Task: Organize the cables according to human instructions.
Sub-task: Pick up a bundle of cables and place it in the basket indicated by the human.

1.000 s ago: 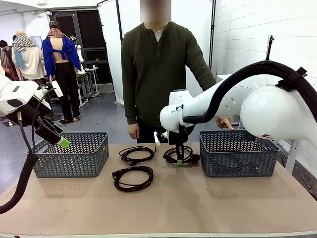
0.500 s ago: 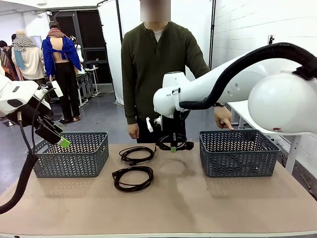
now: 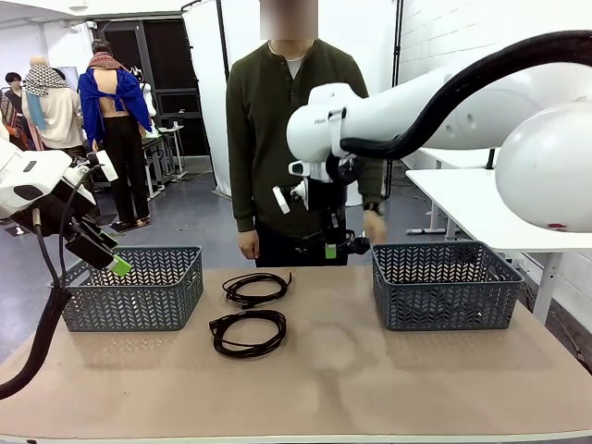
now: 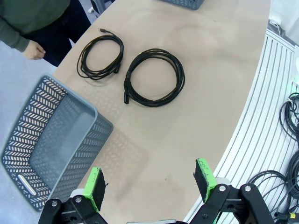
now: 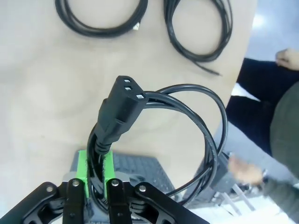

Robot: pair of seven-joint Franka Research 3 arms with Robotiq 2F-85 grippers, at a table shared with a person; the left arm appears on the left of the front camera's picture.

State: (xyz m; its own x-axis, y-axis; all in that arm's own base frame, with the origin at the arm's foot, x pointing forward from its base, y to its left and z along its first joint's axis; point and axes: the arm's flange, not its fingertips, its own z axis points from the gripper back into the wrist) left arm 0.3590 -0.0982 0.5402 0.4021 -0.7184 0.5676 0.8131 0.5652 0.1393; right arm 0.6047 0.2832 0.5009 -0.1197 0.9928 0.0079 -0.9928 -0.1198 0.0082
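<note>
Our right claw (image 3: pixel 330 250) (image 5: pixel 96 161) is clamped tight on one cable (image 3: pixel 344 243) (image 5: pixel 120 105), gripping the bundle just below its chunky plug. The loop hangs in the air above the counter (image 3: pixel 370 379), just left of the right basket (image 3: pixel 444 296) and in front of the person (image 3: pixel 291 139). Our left claw (image 3: pixel 118 266) (image 4: pixel 152 184) is spread wide and holds nothing, hovering by the left basket (image 3: pixel 139 301) (image 4: pixel 51 140). Two more loops lie on the counter between the baskets: the far cable (image 3: pixel 242 298) (image 4: pixel 120 53) and the near cable (image 3: pixel 248 351) (image 4: pixel 126 91), close but apart.
</note>
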